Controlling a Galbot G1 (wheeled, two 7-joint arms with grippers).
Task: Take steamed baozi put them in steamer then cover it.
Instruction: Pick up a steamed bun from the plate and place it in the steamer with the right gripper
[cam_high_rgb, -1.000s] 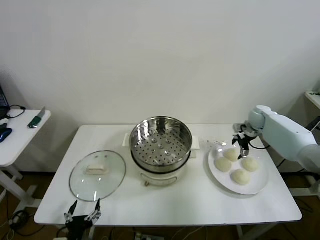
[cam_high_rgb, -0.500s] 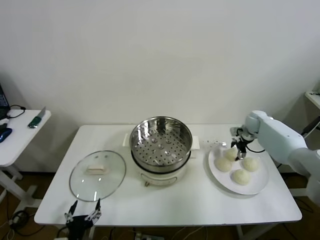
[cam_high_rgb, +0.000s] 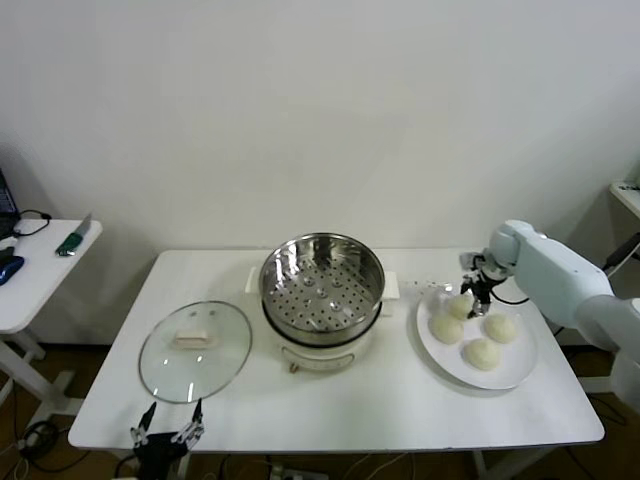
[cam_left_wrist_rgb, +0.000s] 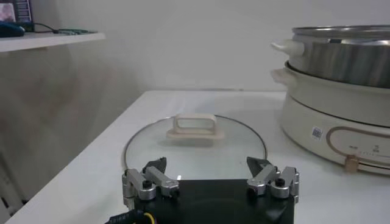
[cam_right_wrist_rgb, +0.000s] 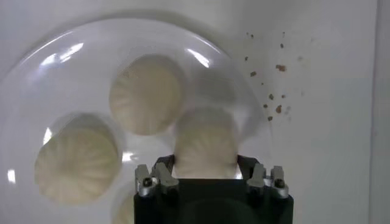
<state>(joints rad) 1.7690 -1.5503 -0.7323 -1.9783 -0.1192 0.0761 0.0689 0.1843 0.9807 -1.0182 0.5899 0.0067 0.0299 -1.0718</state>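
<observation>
Steamed baozi (cam_high_rgb: 460, 307): four white buns on a white plate (cam_high_rgb: 510, 371) at the right end of the worktop (cam_high_rgb: 330, 400). One sits between the right claw's fingers; the other three lie just beside it on the plate.
Gripped bun (cam_right_wrist_rgb: 205, 145): the right wrist view shows it filling the gap between the two fingers, both sides touching. It has not left the plate yet.
Right claw (cam_high_rgb: 472, 293): over the plate's rear left edge, pointing down, closed on that bun.
Steamer (cam_high_rgb: 322, 285): shiny perforated steel basket on a cream-white pot base, mid-worktop, uncovered. A little apart from the plate.
Cover (cam_high_rgb: 195, 349): glass lid with cream handle, flat on the worktop to the left of the steamer, handle up.
Left claw (cam_high_rgb: 166, 428): at the worktop's near left edge, just in front of the cover, fingers spread wide, holding nothing. The left wrist view shows the cover (cam_left_wrist_rgb: 195, 141) and pot base beyond it.
Crumbs (cam_right_wrist_rgb: 274, 91): small brown specks on the worktop beside the plate.
Side table (cam_high_rgb: 35, 270): to the left, carrying small dark items.
</observation>
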